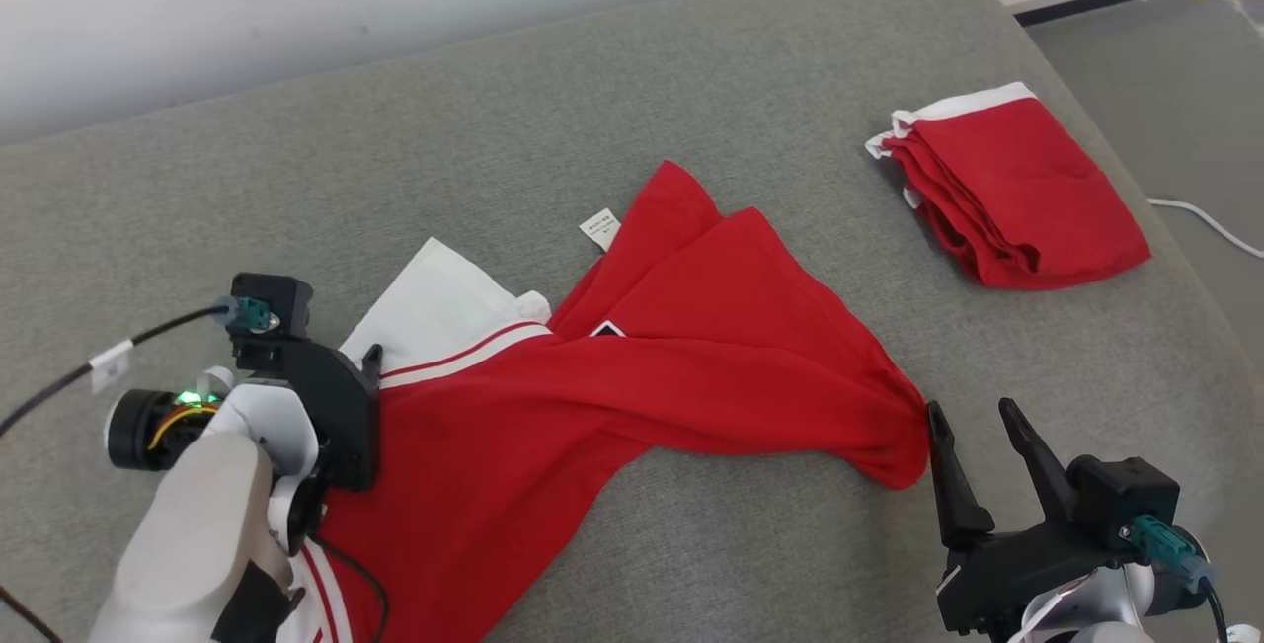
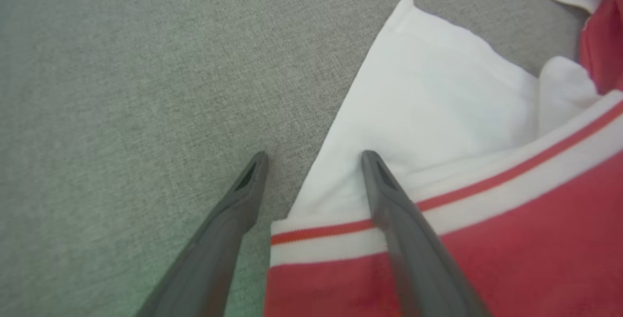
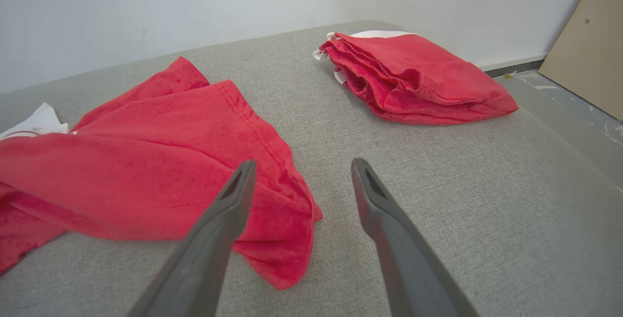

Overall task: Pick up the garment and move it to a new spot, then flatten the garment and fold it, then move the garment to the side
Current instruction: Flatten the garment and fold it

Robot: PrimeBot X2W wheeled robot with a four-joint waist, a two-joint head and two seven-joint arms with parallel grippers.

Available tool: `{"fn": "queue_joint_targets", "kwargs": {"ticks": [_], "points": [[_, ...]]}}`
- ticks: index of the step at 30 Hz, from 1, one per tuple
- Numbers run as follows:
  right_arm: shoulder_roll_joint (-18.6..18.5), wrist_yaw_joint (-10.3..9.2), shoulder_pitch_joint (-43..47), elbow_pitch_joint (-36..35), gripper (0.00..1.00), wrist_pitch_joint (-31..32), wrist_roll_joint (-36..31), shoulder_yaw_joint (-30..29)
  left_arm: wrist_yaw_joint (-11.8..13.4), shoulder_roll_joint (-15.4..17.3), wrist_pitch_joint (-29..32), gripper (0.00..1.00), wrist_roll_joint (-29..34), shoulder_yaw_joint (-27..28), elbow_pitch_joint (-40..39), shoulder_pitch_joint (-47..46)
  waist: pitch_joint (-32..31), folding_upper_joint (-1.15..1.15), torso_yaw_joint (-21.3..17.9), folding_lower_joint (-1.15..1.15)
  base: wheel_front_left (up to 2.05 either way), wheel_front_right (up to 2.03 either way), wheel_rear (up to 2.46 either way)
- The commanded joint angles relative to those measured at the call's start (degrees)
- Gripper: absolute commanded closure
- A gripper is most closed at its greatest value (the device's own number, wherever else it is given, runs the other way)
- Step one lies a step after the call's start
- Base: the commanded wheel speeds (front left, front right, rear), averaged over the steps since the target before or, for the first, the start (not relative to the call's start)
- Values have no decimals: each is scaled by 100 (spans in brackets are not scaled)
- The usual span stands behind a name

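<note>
Upholstery of grey weave carries everything, and the red garment lies crumpled and unfolded across its middle, stretching from the lower left towards the right. Furthest left of the garment, a black cable runs to the left arm's wrist. The left end effector stands at the garment's left edge with its jaws spread wide and nothing between them but that edge: in the left wrist view one finger is over bare grey weave and the other over the white sleeve and the red-and-white striped band beside it. Whether either finger touches the cloth I cannot tell. A small white label sticks out at the garment's upper edge. At the garment's right tip, the right end effector is likewise wide open and grips nothing; in the head view its nearer finger comes just beside the bunched red corner, and in the right wrist view that finger overlaps the corner while the other is over bare weave. Well apart from the garment, up and to its right, a second red garment with white trim lies folded near the upholstery's edge. Right of that, a white cable lies on the grey floor.
</note>
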Motion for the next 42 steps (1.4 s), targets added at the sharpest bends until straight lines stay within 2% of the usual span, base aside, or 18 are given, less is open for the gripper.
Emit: {"fn": "queue_joint_targets", "kwargs": {"ticks": [1,4,5,6,7,11,16,21,25,30,36,42], "points": [[13,-12,-62,9,0,-54,23,-13,-3,39,255,0,53,-79,98,-4,125,-1,-150,-1,0,0,0],[13,-12,-38,0,0,-56,34,-41,35,26,655,0,55,-175,123,97,104,-1,-141,-1,0,0,0],[13,-12,-18,-2,0,-57,32,-58,33,9,788,4,42,-214,127,151,90,-1,-122,-1,0,0,0],[14,-12,-3,0,0,-57,27,-83,30,-15,916,56,20,-247,106,214,75,-1,-101,-1,0,0,0],[13,-12,10,8,0,-58,20,-106,21,-48,1023,100,-12,-280,70,285,54,-1,-72,-1,0,0,0],[13,-12,14,4,0,-33,-16,-107,9,-36,1210,100,-104,-320,-201,448,-20,-1,47,-1,0,0,0],[11,-12,48,-60,0,10,-55,-99,200,-22,828,100,-169,-170,-776,507,-122,-1,267,-1,0,0,0],[12,-12,127,-92,0,64,-100,-153,294,-148,451,100,-381,34,-1349,720,-232,-1,488,-1,0,0,0],[11,-12,192,-137,0,118,-101,-187,373,-249,234,100,-593,180,-2004,1178,-343,-1,718,-1,0,0,0],[11,-12,272,-178,0,181,-57,-178,578,-208,144,100,-740,354,-2780,1960,-432,-1,944,-1,0,0,0],[10,-12,226,-206,0,214,-24,-146,872,-155,50,100,-828,555,-2863,2634,-420,-1,1130,-1,0,0,0],[10,-12,193,-196,0,218,-30,-143,888,-107,-134,100,-804,598,-3011,2692,-425,-1,1166,-1,0,0,0]]}}
